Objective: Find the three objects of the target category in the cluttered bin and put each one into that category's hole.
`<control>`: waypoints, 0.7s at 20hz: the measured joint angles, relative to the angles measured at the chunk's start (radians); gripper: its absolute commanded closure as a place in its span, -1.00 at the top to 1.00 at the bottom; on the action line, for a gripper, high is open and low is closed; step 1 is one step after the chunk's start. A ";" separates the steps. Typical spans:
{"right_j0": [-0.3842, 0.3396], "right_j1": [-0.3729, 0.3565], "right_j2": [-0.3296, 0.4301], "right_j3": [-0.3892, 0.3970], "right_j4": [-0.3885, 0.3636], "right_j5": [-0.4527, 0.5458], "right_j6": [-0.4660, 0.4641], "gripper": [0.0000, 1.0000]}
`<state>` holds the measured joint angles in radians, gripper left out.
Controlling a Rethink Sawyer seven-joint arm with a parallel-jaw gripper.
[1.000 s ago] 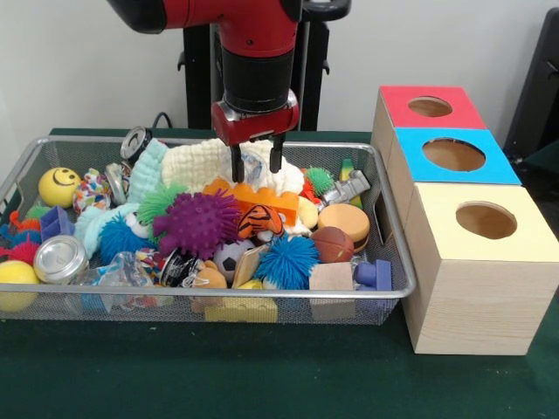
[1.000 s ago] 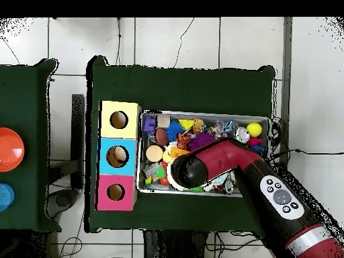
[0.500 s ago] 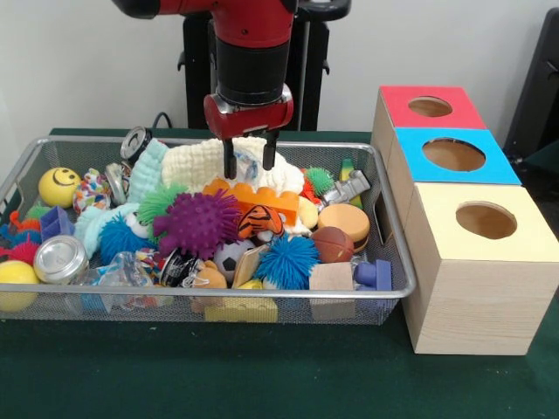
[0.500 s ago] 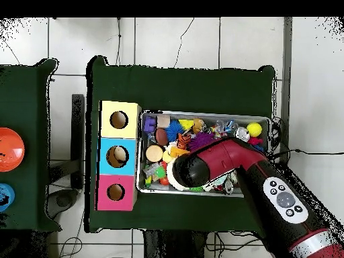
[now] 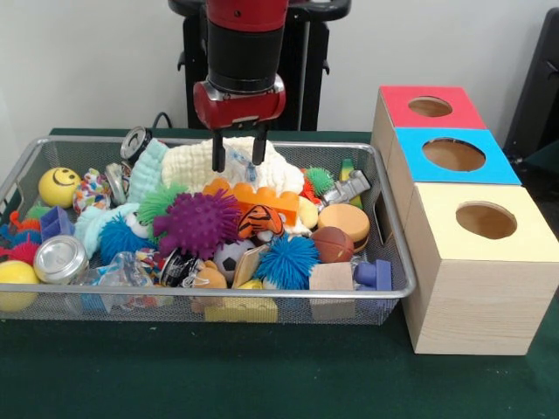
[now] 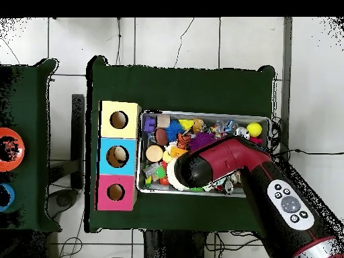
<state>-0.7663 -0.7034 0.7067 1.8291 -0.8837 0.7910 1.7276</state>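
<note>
Hovered claw (image 5: 236, 159) above cream cloth (image 5: 196, 164) at bin (image 5: 367, 301) rear, fingers fully open, clamped on nothing, presumably poised to dig through clutter.

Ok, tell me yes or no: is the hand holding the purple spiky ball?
No. In the front view the purple spiky ball lies in the wire bin, while the hand hangs empty and open above the cream cloth.

Front view: set close and above the table, tilted down, facing across the wire bin (image 5: 384, 288) toward the wall, with the three-hole box (image 5: 472, 262) on the right. Overhead view: straight down from high up, much farther off, taking in the whole green table (image 6: 181, 84) and tiled floor. Shared by both: bin (image 6: 269, 121), box (image 6: 102, 158) and arm.
</note>
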 measured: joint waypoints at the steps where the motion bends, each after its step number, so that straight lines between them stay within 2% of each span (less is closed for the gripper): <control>1: 0.000 -0.002 -0.001 0.000 0.000 0.000 0.000 1.00; 6: 0.002 -0.008 -0.006 0.000 0.000 0.000 0.000 1.00; 14: 0.002 0.032 -0.018 0.000 0.001 0.000 0.000 1.00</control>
<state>-0.7648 -0.6714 0.6883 1.8291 -0.8831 0.7905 1.7276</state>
